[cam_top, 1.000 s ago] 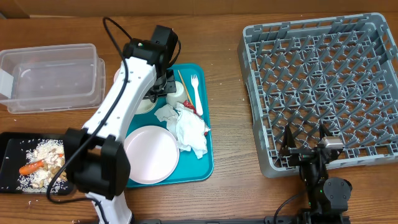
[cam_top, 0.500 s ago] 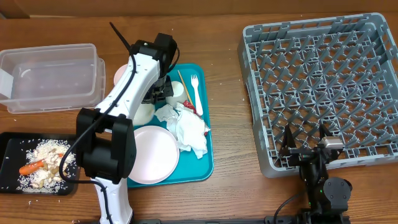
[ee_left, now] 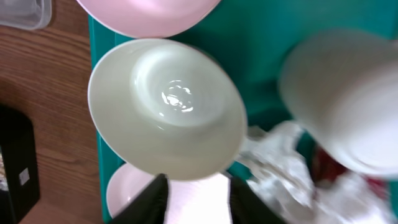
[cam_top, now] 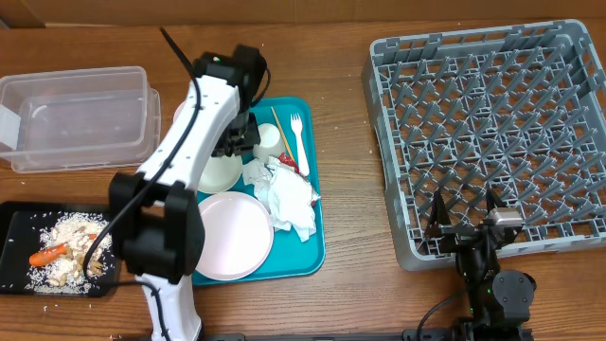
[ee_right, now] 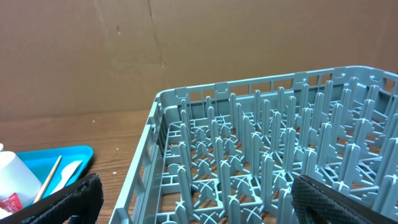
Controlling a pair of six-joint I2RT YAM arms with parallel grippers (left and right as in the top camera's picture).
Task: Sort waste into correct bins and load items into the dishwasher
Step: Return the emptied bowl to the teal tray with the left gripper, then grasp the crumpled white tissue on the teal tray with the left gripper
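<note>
A teal tray [cam_top: 308, 248] holds a pale bowl [cam_top: 220, 172], a white plate [cam_top: 232, 235], a crumpled napkin [cam_top: 287, 196], a white cup [cam_top: 268, 139], a white fork [cam_top: 298, 135] and a chopstick [cam_top: 279, 126]. My left gripper [cam_top: 237, 144] hovers over the tray's back left. In the left wrist view it [ee_left: 199, 202] is open and empty, just above the plate [ee_left: 193, 199] at the near rim of the bowl [ee_left: 168, 109]; the cup [ee_left: 345, 99] is blurred. My right gripper [ee_right: 205, 211] is open and empty at the front edge of the grey dish rack [cam_top: 492, 133].
A clear plastic container [cam_top: 80, 114] stands at the back left. A black tray [cam_top: 19, 223] with food scraps lies at the front left. A pink dish [ee_left: 149, 9] sits behind the bowl. The right wrist view shows the rack [ee_right: 267, 155] and the tray's corner [ee_right: 37, 158].
My left arm has swung its elbow and the gripper has shifted a little over the bowl. The right arm has not moved.
</note>
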